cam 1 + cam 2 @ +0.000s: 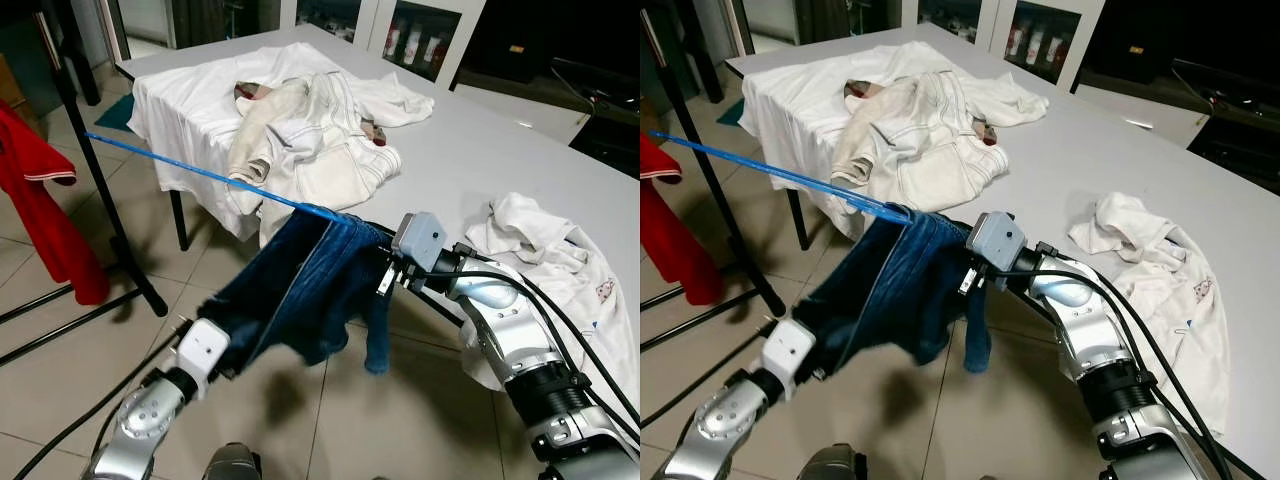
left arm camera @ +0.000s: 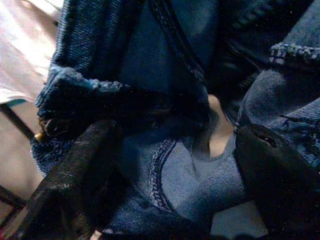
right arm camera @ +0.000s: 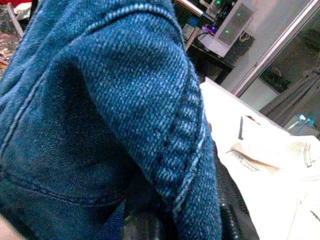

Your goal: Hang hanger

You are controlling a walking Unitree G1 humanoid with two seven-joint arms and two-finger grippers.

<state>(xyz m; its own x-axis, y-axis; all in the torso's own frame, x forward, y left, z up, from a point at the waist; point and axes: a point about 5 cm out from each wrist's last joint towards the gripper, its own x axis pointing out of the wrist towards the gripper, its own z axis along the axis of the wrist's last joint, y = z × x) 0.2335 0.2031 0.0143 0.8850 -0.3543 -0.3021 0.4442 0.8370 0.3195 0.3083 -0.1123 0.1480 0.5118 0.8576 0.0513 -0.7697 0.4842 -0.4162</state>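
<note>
While the blue hanger (image 1: 190,170) is thin and stiff, the jeans (image 1: 300,290) draped over it are heavy and limp — we judge the load prone to slide, best gripped at the bar. It hangs in mid-air over the floor. Left gripper (image 2: 165,165) is open, with denim loose between its fingers; right gripper (image 1: 385,268) appears clamped at the waistband, though cloth hides it.

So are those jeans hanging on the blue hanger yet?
Yes, the jeans are draped over one end of the blue hanger, bunched, hanging down both sides.
</note>
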